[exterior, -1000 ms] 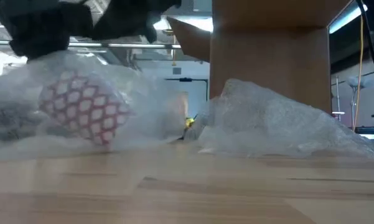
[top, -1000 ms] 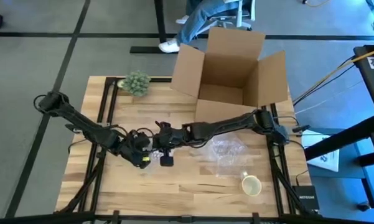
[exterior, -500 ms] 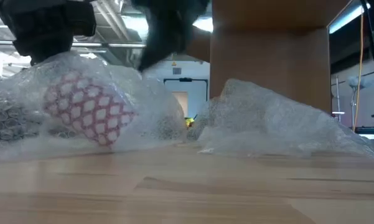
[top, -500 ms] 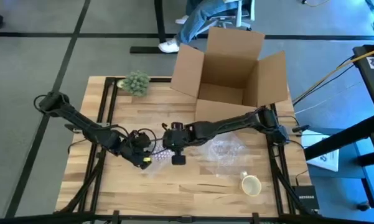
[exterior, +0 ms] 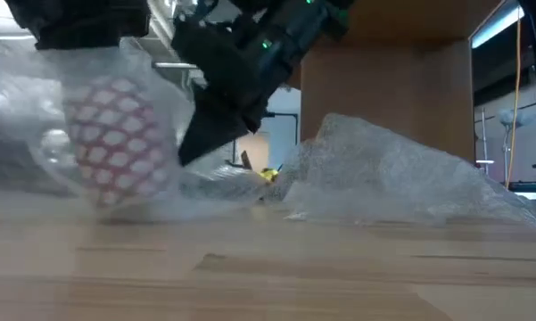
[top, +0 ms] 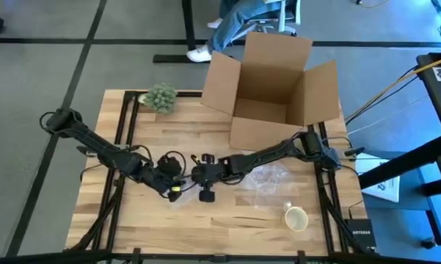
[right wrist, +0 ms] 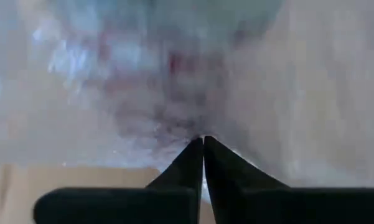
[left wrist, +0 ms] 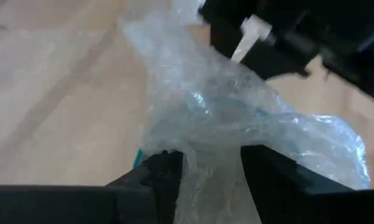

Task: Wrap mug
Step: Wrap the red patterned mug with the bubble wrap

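Mug point(exterior: 118, 134) shows only as a red-and-white blur thru the bubble wrap point(exterior: 116, 192); its handle can't be made out. From above the arms cover it. Left gripper point(left wrist: 208, 177): fingers cut off at the pic's edge. Person point(top: 238, 20) by the box point(top: 275, 81): only legs and a shoe show. Right wrist view is mostly blur.

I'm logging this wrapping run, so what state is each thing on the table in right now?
red-patterned mug: swaddled in bubble wrap, resting on the table.
bubble wrap: bunched, pinched by both grippers.
left gripper: shut on the wrap.
right gripper: shut on the wrap.
spare bubble wrap: loose, crumpled on the table.
cardboard box: flaps open.
cream cup: upright, unwrapped.
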Controlling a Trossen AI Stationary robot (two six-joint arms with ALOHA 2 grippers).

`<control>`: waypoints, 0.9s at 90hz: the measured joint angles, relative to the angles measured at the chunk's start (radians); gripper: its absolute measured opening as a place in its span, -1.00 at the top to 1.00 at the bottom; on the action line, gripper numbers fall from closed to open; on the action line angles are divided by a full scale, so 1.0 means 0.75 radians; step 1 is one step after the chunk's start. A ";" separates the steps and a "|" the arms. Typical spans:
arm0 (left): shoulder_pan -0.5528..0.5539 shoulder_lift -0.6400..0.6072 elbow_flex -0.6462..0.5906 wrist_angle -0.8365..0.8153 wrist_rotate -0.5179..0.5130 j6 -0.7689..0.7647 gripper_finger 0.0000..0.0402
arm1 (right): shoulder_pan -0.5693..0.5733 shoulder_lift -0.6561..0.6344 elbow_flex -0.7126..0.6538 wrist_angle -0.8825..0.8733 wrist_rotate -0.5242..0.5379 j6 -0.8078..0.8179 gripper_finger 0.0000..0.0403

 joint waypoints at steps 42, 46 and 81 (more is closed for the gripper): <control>-0.010 0.000 0.001 0.017 0.024 0.003 0.27 | 0.015 -0.183 0.132 -0.392 0.052 -0.068 1.00; -0.010 0.000 0.001 0.017 0.024 0.003 0.27 | 0.026 -0.197 0.132 -0.352 0.053 -0.069 1.00; -0.009 0.001 0.001 0.004 0.023 0.000 0.27 | 0.083 -0.059 0.125 0.009 -0.004 -0.074 1.00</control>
